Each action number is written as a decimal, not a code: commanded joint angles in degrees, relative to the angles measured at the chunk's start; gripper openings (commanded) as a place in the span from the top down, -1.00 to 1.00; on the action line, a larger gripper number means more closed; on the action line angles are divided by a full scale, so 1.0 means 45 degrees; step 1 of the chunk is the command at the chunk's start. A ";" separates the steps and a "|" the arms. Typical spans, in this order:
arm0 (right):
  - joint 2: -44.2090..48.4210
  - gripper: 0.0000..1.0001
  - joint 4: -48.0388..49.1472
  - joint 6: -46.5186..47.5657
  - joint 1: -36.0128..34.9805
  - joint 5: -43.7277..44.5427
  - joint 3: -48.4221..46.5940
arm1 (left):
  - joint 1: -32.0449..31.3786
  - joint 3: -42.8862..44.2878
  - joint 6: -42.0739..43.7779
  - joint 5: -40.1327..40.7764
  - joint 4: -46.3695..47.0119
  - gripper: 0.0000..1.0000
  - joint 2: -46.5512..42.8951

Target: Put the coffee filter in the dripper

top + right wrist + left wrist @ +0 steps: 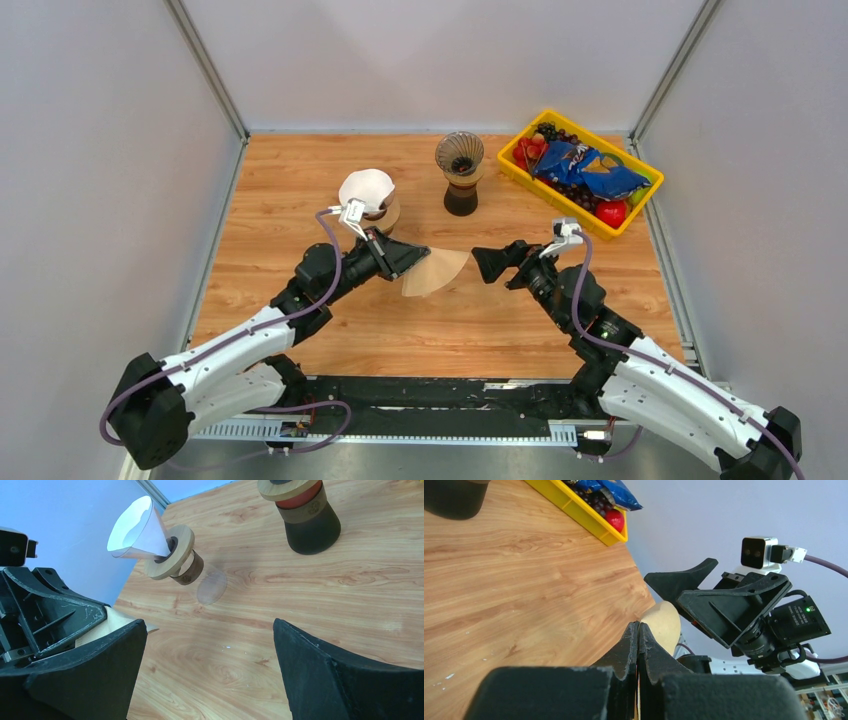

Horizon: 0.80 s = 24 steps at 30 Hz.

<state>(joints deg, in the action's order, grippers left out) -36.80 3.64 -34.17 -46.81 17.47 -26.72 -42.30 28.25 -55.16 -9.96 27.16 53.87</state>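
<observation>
Though cropped in both wrist views, table [300, 300] of pale wood, filling the floor between grey walls when seen from above. At its far right corner, yellow tray [522, 175] holding a blue bag [590, 172], dark grapes [575, 192] and red fruit [611, 212]; smaller pieces in it too crowded to tell apart. Left of the tray, dark dripper [460, 152], empty, upright on a dark base [461, 198]. Further left, second dripper [385, 213], wood-collared, with a white cone [365, 187] sitting in it.

Nearer than both drippers and well apart from them, over mid-table: left gripper [405, 258] clamped tight on the brown filter [438, 272], pinching it by the pointed end, fanned edge aimed at the right gripper [490, 262]. Right gripper spread wide, holding nothing, tips just beside the filter's rounded edge; cannot tell whether touching.

From the left wrist, only a rounded tan sliver of filter showing past the closed tips, the rest hidden behind the fingers. From the right wrist, just a pale corner of it, tucked behind the left finger; top of the dark dripper cut off by the frame.
</observation>
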 commanded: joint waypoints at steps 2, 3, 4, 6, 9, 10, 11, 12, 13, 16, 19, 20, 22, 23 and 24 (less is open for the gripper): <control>0.0098 -1.00 0.0031 0.0158 0.0008 -0.0503 -0.0489 | -0.0045 0.0511 -0.0001 -0.0090 0.0378 0.99 0.0133; 0.0138 -1.00 0.0021 0.0109 -0.0002 -0.0463 -0.0429 | -0.0045 0.0517 -0.0007 -0.0091 0.0407 1.00 0.0136; 0.0204 -1.00 0.0013 0.0084 0.0002 -0.0421 -0.0373 | -0.0049 0.0528 -0.0008 -0.0082 0.0419 0.99 0.0133; 0.0304 -1.00 -0.0008 0.0017 0.0010 -0.0317 -0.0268 | -0.0049 0.0510 -0.0027 -0.0047 0.0411 0.99 0.0094; 0.0354 -1.00 -0.0035 0.0062 0.0000 -0.0366 -0.0245 | -0.0050 0.0511 -0.0051 -0.0037 0.0418 0.99 0.0109; 0.0334 -1.00 -0.0080 0.0073 0.0010 -0.0343 -0.0221 | -0.0051 0.0515 -0.0063 -0.0035 0.0404 0.99 0.0114; 0.0295 -1.00 -0.0154 0.0074 -0.0004 -0.0262 -0.0218 | -0.0042 0.0538 -0.0065 -0.0034 0.0409 0.99 0.0117; 0.0246 -1.00 -0.0292 0.0084 0.0009 -0.0174 -0.0243 | -0.0047 0.0548 -0.0067 -0.0034 0.0400 0.99 0.0114; 0.0149 -1.00 -0.0383 0.0042 0.0000 -0.0170 -0.0277 | -0.0051 0.0551 -0.0067 -0.0024 0.0393 0.99 0.0108; -0.0094 -1.00 -0.0508 0.0035 0.0011 -0.0278 -0.0382 | -0.0049 0.0533 -0.0086 0.0000 0.0376 0.99 0.0074; -0.0303 -0.99 -0.0679 0.0087 0.0009 -0.0019 -0.0487 | -0.0050 0.0548 -0.0062 0.0024 0.0362 1.00 0.0062; -0.0334 -0.99 -0.0690 0.0113 0.0006 -0.0004 -0.0503 | -0.0052 0.0570 -0.0051 0.0034 0.0315 1.00 0.0061; -0.0386 -1.00 -0.0689 0.0133 0.0011 -0.0059 -0.0507 | -0.0042 0.0577 -0.0048 0.0060 0.0289 1.00 0.0071; -0.0406 -0.99 -0.0689 0.0148 0.0004 -0.0073 -0.0508 | -0.0047 0.0577 -0.0033 0.0063 0.0281 1.00 0.0083; -0.0401 -1.00 -0.0691 0.0167 0.0000 -0.0101 -0.0525 | -0.0046 0.0578 -0.0031 0.0064 0.0280 1.00 0.0091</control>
<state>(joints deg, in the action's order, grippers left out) -38.63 0.54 -34.17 -46.81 16.51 -26.74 -42.30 28.29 -55.37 -9.96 27.16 54.50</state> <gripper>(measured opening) 0.997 0.009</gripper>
